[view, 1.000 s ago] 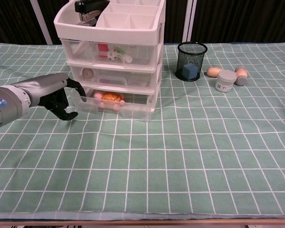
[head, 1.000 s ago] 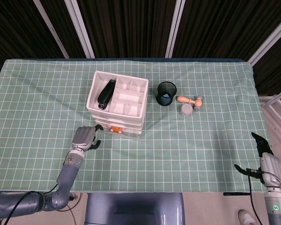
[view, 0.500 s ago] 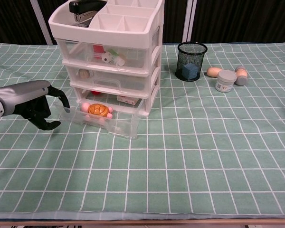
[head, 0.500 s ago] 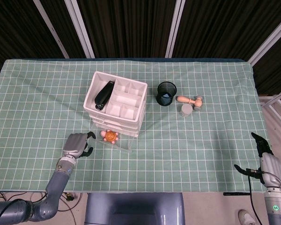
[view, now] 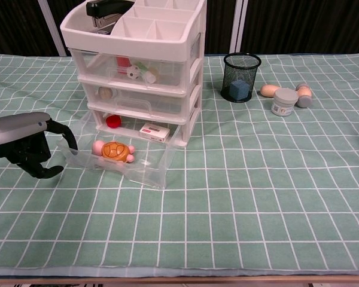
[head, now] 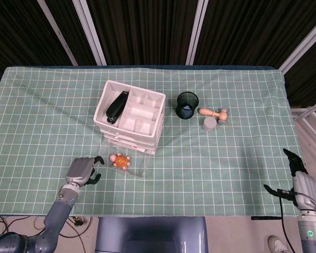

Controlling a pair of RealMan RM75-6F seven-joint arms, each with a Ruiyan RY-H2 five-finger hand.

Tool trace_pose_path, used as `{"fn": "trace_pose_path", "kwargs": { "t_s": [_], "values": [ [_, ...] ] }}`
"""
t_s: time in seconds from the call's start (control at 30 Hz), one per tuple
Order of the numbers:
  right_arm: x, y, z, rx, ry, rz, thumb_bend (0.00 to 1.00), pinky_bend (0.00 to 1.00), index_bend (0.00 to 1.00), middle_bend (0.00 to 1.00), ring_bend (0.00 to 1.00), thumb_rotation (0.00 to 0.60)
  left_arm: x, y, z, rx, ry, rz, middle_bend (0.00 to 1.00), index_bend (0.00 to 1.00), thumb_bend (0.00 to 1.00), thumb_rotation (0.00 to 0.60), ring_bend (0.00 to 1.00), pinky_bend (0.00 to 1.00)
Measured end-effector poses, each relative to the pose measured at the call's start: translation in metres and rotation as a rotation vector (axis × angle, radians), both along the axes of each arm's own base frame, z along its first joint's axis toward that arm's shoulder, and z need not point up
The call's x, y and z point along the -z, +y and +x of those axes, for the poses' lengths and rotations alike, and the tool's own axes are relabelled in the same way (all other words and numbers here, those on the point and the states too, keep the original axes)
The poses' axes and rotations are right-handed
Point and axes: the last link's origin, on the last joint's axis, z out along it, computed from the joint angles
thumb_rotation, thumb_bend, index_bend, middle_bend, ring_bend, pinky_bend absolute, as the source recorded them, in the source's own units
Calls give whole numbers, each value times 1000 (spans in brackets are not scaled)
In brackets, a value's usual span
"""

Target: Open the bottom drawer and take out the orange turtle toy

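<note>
The white drawer unit stands mid-table. Its clear bottom drawer is pulled far out toward me. The orange turtle toy lies in the drawer's front part, uncovered. My left hand sits just left of the drawer's front corner, fingers curled, one finger hooked on that corner. My right hand hangs beyond the table's near right corner with fingers apart, holding nothing.
A red ball and a small white box lie at the back of the open drawer. A black stapler sits on the unit's top tray. A black mesh cup, a grey jar and a wooden toy stand to the right.
My left hand has drawn back toward me and leftward, dragging the bottom drawer out. The turtle toy came forward with it and now lies in plain sight. The right hand stayed still.
</note>
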Motion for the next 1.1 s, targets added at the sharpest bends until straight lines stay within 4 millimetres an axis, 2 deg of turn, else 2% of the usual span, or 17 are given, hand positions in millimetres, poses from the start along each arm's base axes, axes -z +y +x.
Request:
{"fn": "trace_pose_path", "kwargs": {
  "t_s": [0.13,0.33,0.47,0.63,0.83,0.97,1.1],
  "values": [
    [0,0,0,1,0,1,134,184,0,96,0,600,-3,-3,1,3,-6,-3,1000,368,358,600,1000,1000],
    [0,0,0,0,2,2,133,184,0,96,0,600,-8,-3,1,14,10,7,1000,289,182,600,1000,1000],
    [0,0,0,1,2,2,133,185,0,96,0,600,-12,3,9,41,-3,27,1000,279,114,600,1000,1000],
    [1,0,0,0,1,3,133,184,0,96,0,600,-15,11,23,86,-10,37,1000,283,146,600,1000,1000],
    [1,0,0,0,2,4,134,185,0,96,0,600,-17,28,44,145,-14,48,1000,372,213,600,1000,1000],
    [1,0,0,1,1,3,133,184,0,96,0,600,-14,43,59,182,10,43,1000,401,217,600,1000,1000],
    [0,0,0,1,0,2,133,184,0,96,0,600,-8,53,66,176,37,20,1000,407,217,600,1000,1000]
  ]
}}
